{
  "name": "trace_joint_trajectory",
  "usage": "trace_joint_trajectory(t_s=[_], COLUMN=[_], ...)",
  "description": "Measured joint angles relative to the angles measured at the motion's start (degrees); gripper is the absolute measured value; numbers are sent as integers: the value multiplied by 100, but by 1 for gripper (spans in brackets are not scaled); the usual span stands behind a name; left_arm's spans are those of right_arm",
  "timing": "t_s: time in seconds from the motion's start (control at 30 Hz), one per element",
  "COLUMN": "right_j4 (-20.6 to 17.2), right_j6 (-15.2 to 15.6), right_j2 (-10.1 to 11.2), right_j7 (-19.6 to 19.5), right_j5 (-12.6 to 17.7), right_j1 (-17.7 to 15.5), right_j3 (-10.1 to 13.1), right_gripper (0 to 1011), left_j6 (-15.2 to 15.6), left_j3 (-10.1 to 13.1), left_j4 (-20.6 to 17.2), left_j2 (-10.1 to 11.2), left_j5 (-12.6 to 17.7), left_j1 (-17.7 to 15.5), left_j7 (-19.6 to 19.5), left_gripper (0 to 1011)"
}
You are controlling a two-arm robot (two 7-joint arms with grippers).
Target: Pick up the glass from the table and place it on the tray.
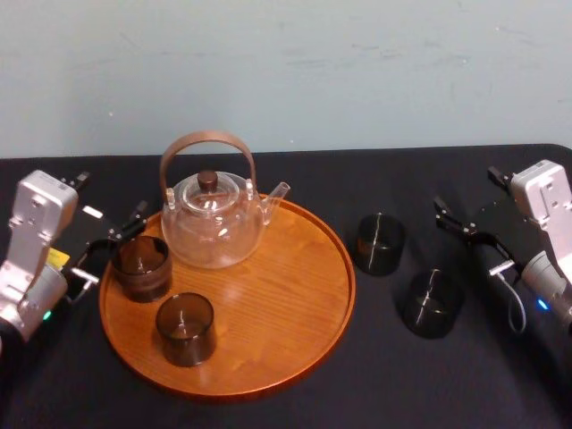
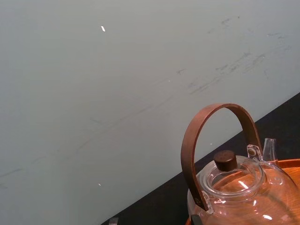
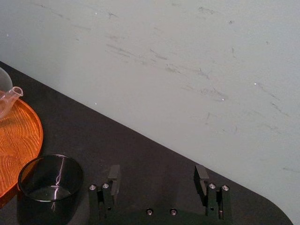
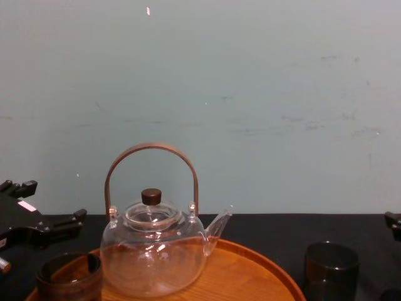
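The round wooden tray (image 1: 308, 313) lies mid-table and bears a clear teapot (image 1: 213, 219) and two dark glasses, one at its left rim (image 1: 141, 266) and one nearer the front (image 1: 185, 328). Two more dark glasses stand on the black cloth to the right, the farther one (image 1: 380, 243) and the nearer one (image 1: 431, 302). My left gripper (image 1: 112, 248) is open at the tray's left edge, right beside the rim glass (image 4: 69, 274) and slightly above it. My right gripper (image 3: 157, 178) is open over the cloth to the right of the table glasses, one of them (image 3: 50, 183) beside its fingers.
The teapot's tall brown handle (image 4: 150, 153) rises over the back of the tray. A pale wall closes off the table's far edge. Bare black cloth (image 1: 402, 384) lies in front of the tray and to its right.
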Motion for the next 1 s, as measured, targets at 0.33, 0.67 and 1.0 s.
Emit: trace_joint_trajectory(t_s=[0.33, 0.67, 1.0], right_j4=[0, 0, 0], right_j6=[0, 0, 0], right_j2=[-1, 0, 0], right_j7=[0, 0, 0], right_j5=[0, 0, 0], right_j1=[0, 0, 0], right_j3=[0, 0, 0], right_gripper=[1002, 1002, 1002], left_j6=[0, 0, 0], left_j3=[0, 0, 0], left_j4=[0, 0, 0], left_j2=[0, 0, 0], left_j5=[0, 0, 0], left_j1=[0, 0, 0], left_j7=[0, 0, 0], left_gripper=[1001, 1001, 1001])
